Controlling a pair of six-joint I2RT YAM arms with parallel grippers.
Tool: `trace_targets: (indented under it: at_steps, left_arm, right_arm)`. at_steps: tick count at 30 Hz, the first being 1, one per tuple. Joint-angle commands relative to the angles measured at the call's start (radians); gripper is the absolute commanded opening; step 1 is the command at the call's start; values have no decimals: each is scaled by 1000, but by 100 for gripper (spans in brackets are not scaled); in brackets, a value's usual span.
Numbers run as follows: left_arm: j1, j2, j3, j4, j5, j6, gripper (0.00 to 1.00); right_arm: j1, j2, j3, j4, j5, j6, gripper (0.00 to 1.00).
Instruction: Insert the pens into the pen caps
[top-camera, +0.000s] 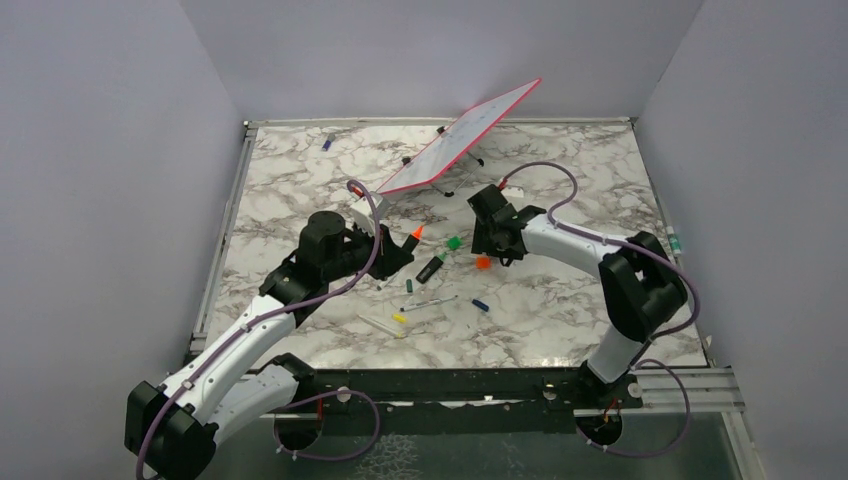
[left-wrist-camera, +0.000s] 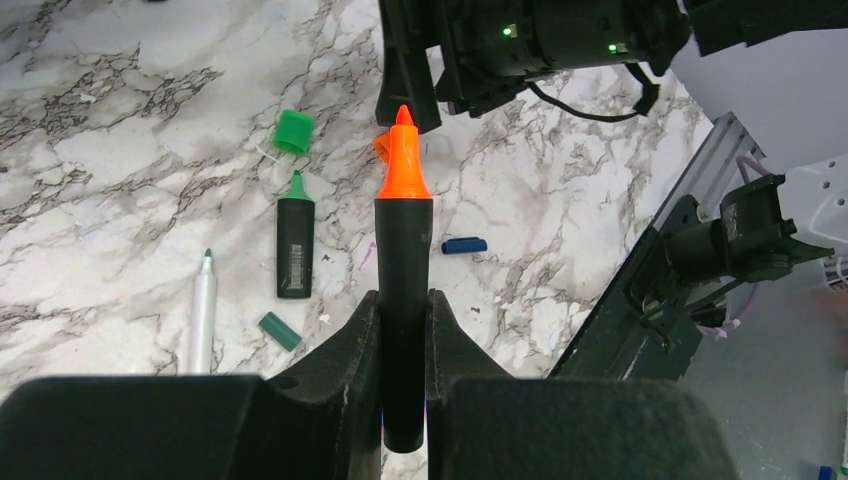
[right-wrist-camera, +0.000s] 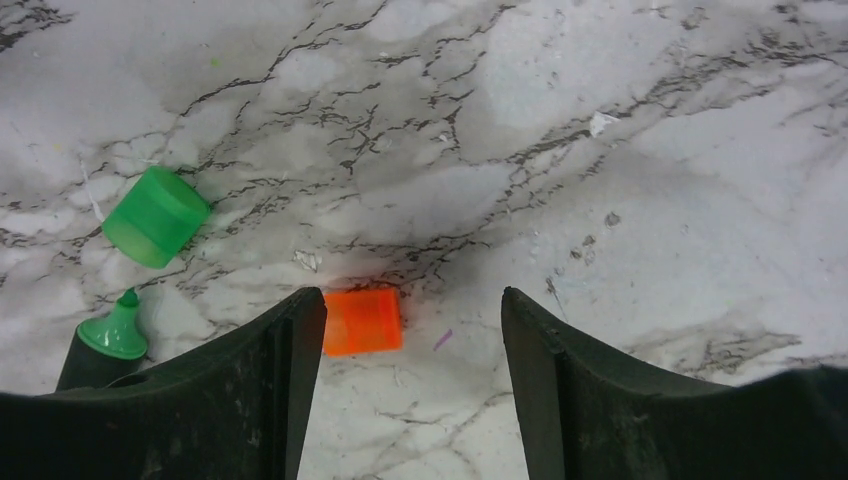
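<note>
Orange cap (right-wrist-camera: 362, 321): a short plastic sleeve lying, apparently on its side, near the middle of the marbled surface (top-camera: 600, 180). It sits between the spread fingers of the right hand (right-wrist-camera: 412, 300), just beside one finger and apart from the other, and nothing is pinched. The left hand (left-wrist-camera: 403, 310) is pressed together on the black barrel of the orange highlighter (left-wrist-camera: 403, 230). It grips toward the rear, so the bare orange tip juts forward, lifted off the surface and pointing toward the right hand. A green cap (right-wrist-camera: 155, 215) and an uncapped green highlighter (left-wrist-camera: 295, 250) lie close by, on the side toward the left edge of the surface. The orange cap is judged very light, rigid and smooth-walled, so it is likely to skid on the marble or squirt out if the pads close off-centre. The best hold is probably across its side walls near the closed end, leaving the mouth free, though which end is open cannot be told from these views. The highlighter is judged stiff and light. Its rearward grip leaves plenty of barrel exposed, but a push fit loads the pen along its length, so it may slide back between the fingers unless it is squeezed firmly.
</note>
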Motion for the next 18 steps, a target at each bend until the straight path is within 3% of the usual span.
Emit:
trace_targets:
  at_steps: [1,18]
  left_arm:
    - [0,0,-4,3,-28,18,0]
    - [0,-7,-6,-6,-19,21,0]
  right_arm:
    - [-3,92,70,29,-48,-77,69]
    - [-4,139,42,-34,-121,-161,63]
